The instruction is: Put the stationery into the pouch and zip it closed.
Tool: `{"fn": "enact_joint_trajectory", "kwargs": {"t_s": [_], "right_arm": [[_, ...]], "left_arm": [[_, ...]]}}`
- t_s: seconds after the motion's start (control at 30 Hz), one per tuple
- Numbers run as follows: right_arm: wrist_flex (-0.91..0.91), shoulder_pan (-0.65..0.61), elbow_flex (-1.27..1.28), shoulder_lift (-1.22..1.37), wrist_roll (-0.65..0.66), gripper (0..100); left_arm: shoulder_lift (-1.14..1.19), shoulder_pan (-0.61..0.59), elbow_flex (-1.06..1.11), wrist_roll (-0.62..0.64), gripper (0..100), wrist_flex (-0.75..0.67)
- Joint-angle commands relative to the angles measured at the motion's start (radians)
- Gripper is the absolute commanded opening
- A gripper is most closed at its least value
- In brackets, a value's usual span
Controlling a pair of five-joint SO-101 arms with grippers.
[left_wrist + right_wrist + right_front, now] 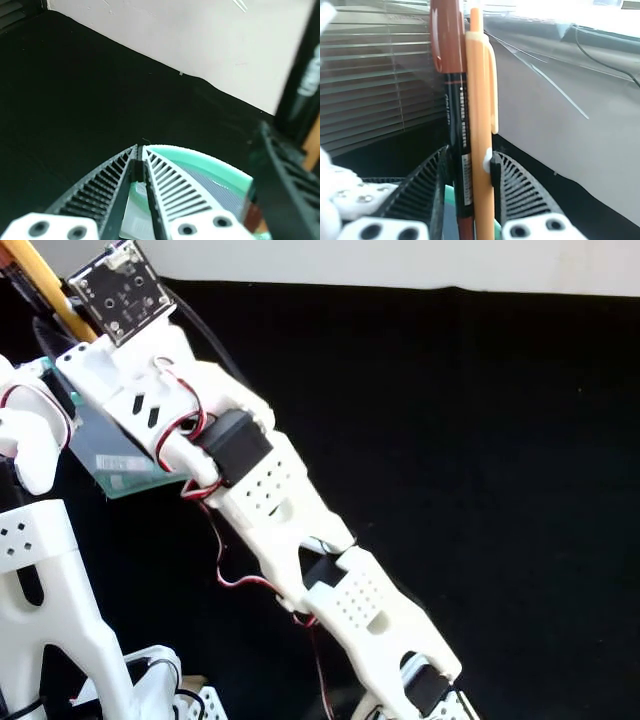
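Two pens and one pouch are in play, with two arms at work. The right gripper (470,155) is clamped on both pens at once, side by side and upright between its ribbed black fingers: a brown pen (454,100) with a dark barrel and a glossy brown cap, and an orange pen (480,100) with a paler clip. In the high view the orange pen (55,290) sticks up past that arm's wrist at the table's far left corner. The pouch (210,167) is mint green with a greyish see-through panel; the left gripper (140,150) has its fingers pressed together on its edge. From above, the pouch (110,455) lies under the right arm's wrist on the black table (480,440). White print runs along the brown pen's barrel, and the pouch has a pale label (125,462); neither is legible
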Motion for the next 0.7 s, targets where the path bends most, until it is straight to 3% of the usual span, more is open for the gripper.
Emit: {"fn": "enact_joint_trajectory", "kwargs": {"t_s": [0.0,0.67], "right_arm": [[-0.028,-0.015,-0.079,0.005,-0.009,0.7],[0.004,0.002,-0.114,0.148,-0.037,1.1]], "left_arm": [[0.056,0.030,0.061,0.011,1,0.005],[0.056,0.008,0.059,0.009,1,0.000]]}}
